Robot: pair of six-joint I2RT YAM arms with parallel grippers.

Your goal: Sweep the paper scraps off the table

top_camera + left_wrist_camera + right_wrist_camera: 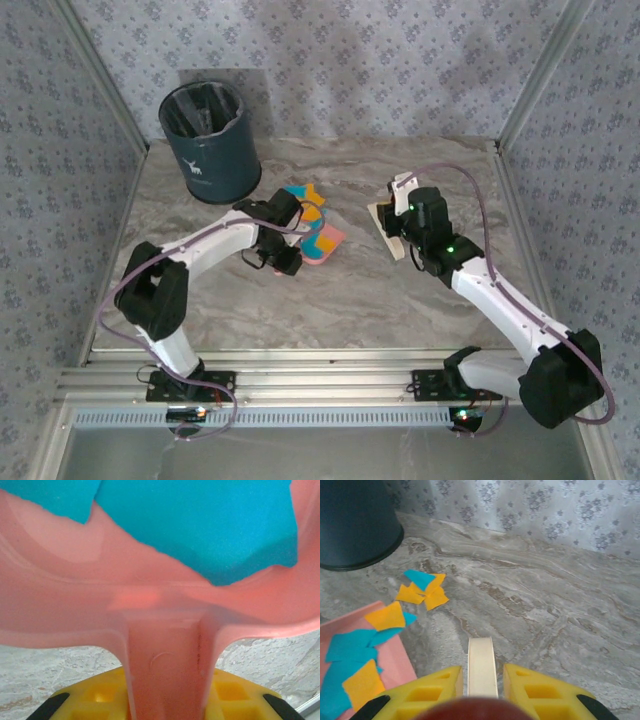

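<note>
My left gripper is shut on the handle of a pink dustpan held just above the middle of the table. Turquoise and orange paper scraps lie in the pan. A small cluster of scraps lies on the table just beyond the pan's far edge. My right gripper is shut on a cream flat sweeping tool, standing to the right of the pan and apart from the scraps.
A dark blue bin stands at the back left, just beyond the loose scraps. Patterned walls close off the back and sides. Aluminium rails run along the near edge by the arm bases.
</note>
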